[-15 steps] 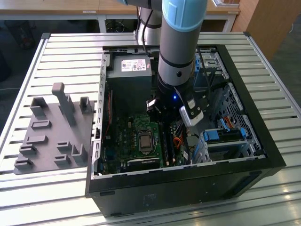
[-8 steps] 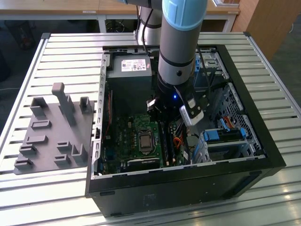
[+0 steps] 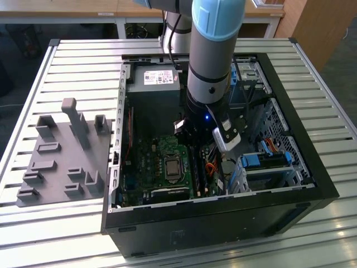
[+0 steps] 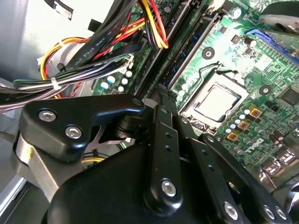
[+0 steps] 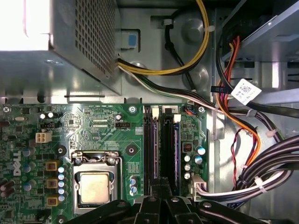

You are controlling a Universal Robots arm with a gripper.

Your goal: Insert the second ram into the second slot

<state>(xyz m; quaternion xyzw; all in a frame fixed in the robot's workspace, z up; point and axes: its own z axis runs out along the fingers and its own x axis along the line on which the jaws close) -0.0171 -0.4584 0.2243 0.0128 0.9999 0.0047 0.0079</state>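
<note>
The gripper [image 5: 161,189], fingers drawn close together and holding nothing visible, hangs just above the motherboard [image 5: 93,126], where the second ram [image 5: 176,154] stands seated in its slot beside the CPU socket [image 5: 96,186].

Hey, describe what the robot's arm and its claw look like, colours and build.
The arm is a thick silver-grey cylinder with a light-blue joint cap on top, a small blue light lower down and a black cable beside it. The claw is matte black: flat linkage bars joined with silver screws, seen in both wrist views.
</note>
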